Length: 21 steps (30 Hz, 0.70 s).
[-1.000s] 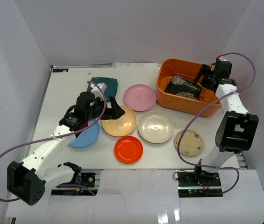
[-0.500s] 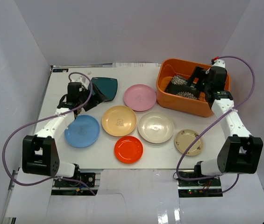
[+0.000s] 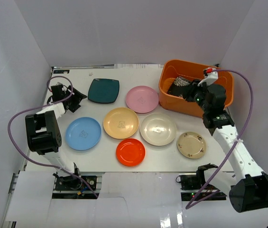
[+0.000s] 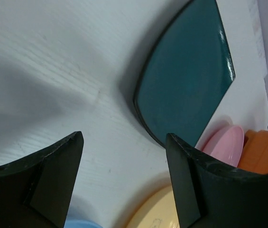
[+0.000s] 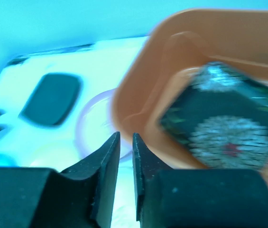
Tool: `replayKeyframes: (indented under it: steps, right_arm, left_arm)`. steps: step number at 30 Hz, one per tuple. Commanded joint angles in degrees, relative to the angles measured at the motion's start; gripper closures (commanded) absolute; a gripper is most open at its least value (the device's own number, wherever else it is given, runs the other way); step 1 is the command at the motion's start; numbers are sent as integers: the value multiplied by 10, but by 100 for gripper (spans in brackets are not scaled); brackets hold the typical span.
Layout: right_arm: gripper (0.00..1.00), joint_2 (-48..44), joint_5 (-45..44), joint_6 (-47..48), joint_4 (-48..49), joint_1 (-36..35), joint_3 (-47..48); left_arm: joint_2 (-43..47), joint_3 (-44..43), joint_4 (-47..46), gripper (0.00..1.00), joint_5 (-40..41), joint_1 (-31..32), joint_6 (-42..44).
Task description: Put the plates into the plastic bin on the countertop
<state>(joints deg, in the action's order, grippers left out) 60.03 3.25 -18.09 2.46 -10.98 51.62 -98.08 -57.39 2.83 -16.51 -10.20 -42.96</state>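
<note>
The orange plastic bin (image 3: pixel 221 80) stands at the back right of the countertop (image 3: pixel 72 78), with the black patterned plate (image 3: pixel 178 85) leaning inside it. Seven plates lie on the white surface: dark teal square (image 3: pixel 104 90), pink (image 3: pixel 142 99), yellow (image 3: pixel 121 123), cream (image 3: pixel 158 129), light blue (image 3: pixel 83 133), red-orange (image 3: pixel 130 152), small beige (image 3: pixel 191 145). My left gripper (image 3: pixel 78 98) (image 4: pixel 124 137) is open and empty, left of the teal plate (image 4: pixel 186 80). My right gripper (image 3: pixel 188 93) (image 5: pixel 125 135) hovers at the bin's near rim (image 5: pixel 143 95), jaws almost together, holding nothing.
White walls close in the countertop on three sides. The left arm is folded back against the left wall. The right arm's purple cable arcs over the bin's right end. The right wrist view is blurred.
The left arm has swung back to the far left, away from the plates, gripper still open. The right gripper has pulled out of the bin and closed, leaving the patterned plate inside.
</note>
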Motion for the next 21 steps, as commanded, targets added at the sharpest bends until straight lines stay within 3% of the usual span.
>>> replayKeyframes:
  steps: [1,6,11,21]
  right_arm:
    - [74,-32,98,-33,72,-44,-31]
    - [57,-47,112,-34,109,-161,-66]
    - [56,-23,100,-29,131,-249,-78]
    - [57,28,96,-57,202,-296,-103]
  left_arm:
    - [-34,-40,-40,20,-29,-8,-12]
    - [-95,-77,-55,24,-64,-10,-22]
    - [-141,-85,-82,24,-83,-10,-52]
    - [-189,-87,-153,39,-113,4,-104]
